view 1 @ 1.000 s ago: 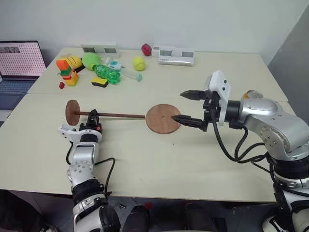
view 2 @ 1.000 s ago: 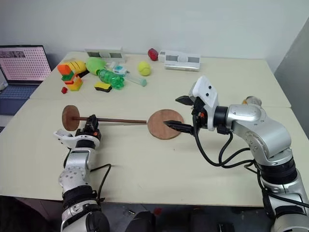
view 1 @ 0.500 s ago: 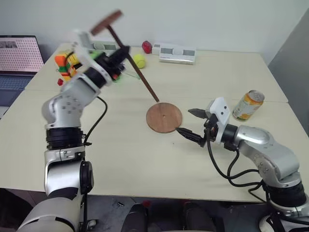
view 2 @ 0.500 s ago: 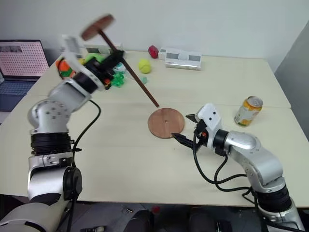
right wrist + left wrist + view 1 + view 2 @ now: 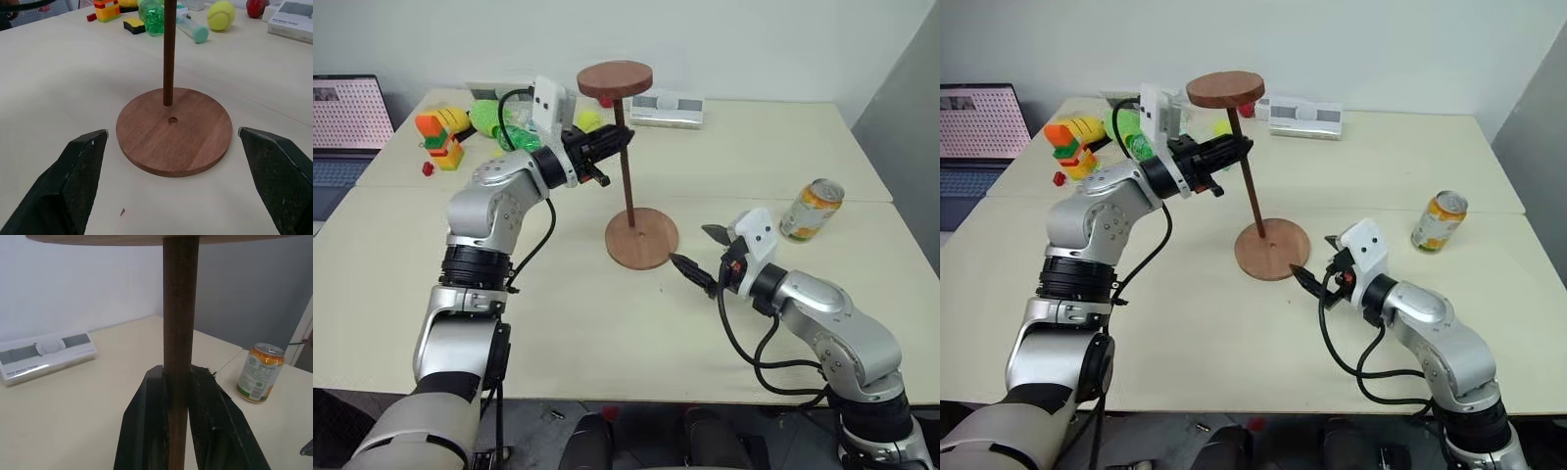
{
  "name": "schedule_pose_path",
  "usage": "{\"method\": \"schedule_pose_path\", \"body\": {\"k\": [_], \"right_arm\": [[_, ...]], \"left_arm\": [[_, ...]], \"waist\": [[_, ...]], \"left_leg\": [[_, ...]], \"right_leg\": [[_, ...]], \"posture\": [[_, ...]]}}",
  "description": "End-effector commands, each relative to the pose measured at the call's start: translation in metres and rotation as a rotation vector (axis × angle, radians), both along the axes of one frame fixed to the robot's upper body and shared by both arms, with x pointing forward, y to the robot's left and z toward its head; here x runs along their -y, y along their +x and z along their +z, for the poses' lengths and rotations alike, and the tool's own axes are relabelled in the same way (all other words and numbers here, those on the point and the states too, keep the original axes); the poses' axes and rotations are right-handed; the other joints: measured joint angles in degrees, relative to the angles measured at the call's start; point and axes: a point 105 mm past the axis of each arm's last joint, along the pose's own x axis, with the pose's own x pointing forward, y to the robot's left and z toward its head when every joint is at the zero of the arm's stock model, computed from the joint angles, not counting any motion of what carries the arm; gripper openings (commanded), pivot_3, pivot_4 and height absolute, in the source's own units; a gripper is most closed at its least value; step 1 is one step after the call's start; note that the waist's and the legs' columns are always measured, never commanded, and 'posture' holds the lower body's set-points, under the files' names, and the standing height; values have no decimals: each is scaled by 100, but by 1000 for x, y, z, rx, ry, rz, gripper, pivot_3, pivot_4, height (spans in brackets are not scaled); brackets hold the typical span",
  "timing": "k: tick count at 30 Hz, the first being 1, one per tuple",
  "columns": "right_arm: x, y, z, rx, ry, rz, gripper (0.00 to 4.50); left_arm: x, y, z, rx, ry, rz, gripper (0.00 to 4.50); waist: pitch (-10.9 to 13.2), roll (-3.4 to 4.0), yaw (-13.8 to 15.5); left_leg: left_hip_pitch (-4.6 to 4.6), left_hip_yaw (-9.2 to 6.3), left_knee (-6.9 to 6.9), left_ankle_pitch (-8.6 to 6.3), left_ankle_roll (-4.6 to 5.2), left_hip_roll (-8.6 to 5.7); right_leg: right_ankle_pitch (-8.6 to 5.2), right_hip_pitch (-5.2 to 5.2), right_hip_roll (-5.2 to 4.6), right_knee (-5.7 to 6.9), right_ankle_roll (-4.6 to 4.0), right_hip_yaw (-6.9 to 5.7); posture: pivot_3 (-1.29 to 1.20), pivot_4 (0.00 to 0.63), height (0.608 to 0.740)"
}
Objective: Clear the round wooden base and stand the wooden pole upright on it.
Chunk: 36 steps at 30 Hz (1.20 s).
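The left gripper [image 5: 625, 140] pinches the wooden pole [image 5: 626, 176] just below its top disc, holding the rod close to upright with the disc uppermost and its lower tip resting on, or just over, the round wooden base [image 5: 641, 238]. Seen along the right gripper, that tip sits a little behind the small centre hole [image 5: 172, 120] rather than in it. The right gripper [image 5: 703, 253] waits low over the table [image 5: 558, 323] just beside the base, fingers spread wide and empty, one on each side of the disc's near edge. The base carries nothing but the rod, so the clearing part looks done; an orange drink can [image 5: 814, 209] stands well apart to the right. Toys, a green bottle [image 5: 514, 137] and a tennis ball lie at the table's far side. What seems left is shifting the tip into the hole and letting go.
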Motion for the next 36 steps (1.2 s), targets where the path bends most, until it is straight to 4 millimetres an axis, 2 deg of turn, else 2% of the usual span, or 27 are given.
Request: {"method": "schedule_pose_path", "body": {"k": [1,6,18,36], "right_arm": [[3,-4,10,48,1,-17,4500],[2,-5,10,46,1,-18,4500],[1,-8,12,48,4,-19,4500],[0,-10,14,51,1,-18,4500]], "left_arm": [[2,-4,15,58,-28,-10,241],[9,-10,20,36,-80,-57,241],[4,-7,-2,4,-20,-39,241],[2,-1,-14,14,3,-17,241]], "waist": [[0,0,-2],[0,0,-9],[0,0,-12],[-1,0,-13]], "left_leg": [[0,-1,0,0,0,0],[1,-1,0,0,0,1],[3,-1,5,0,0,1],[6,-1,12,0,1,1]], "right_leg": [[0,0,0,1,0,-1],[0,-1,1,6,0,0],[0,-2,1,18,0,0],[0,-2,2,31,0,1]], "posture": [[0,150,740],[0,150,740],[0,150,740],[0,150,740]]}}
